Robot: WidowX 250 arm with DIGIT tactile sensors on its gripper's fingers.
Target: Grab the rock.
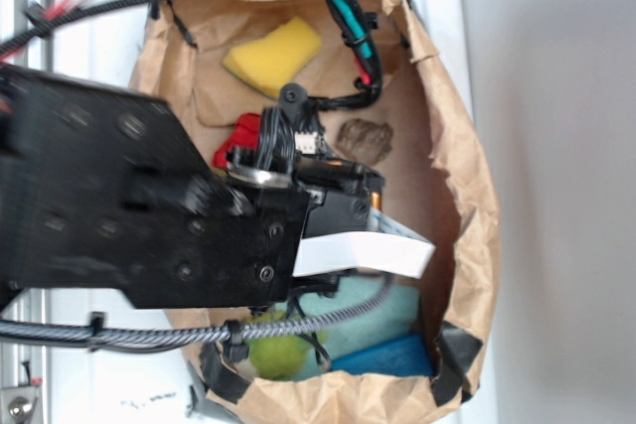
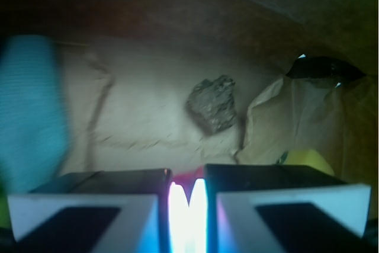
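Gripper, nearly closed, sits apart from the rock.

Black arm reaches in from the left, wrist angled down, tool with fingers nearly together, only a thin gap, nothing held.

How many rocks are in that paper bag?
1. The rock lies on the bag's floor, right of the red wad, below the yellow sponge. The arm may hide others.
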